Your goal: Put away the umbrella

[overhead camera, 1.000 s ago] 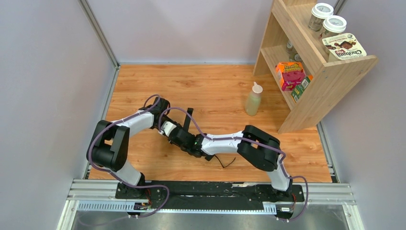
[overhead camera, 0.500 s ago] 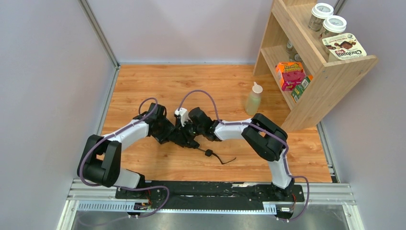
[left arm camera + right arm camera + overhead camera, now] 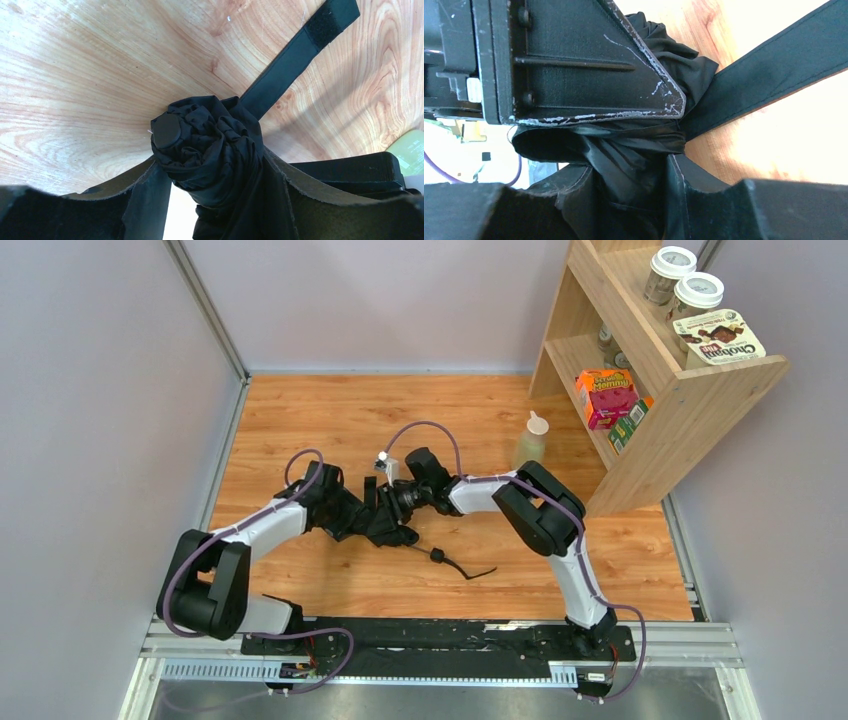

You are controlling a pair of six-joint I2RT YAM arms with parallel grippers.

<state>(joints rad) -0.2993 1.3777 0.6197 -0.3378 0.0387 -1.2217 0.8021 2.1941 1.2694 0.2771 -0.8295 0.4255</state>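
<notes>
Both grippers clamped on the folded umbrella at table centre

Left gripper (image 3: 215,200) and right gripper (image 3: 624,165) are closed on the umbrella (image 3: 207,150); its long axis runs toward the handle (image 3: 436,557), nearer the right arm; closing strap (image 3: 300,50) hangs loose

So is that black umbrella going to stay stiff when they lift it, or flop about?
The umbrella is a bunched fabric roll, so it probably squashes under the left gripper and right gripper. Its loose closure strap will likely dangle. Its round shape suggests it may roll if released.
</notes>
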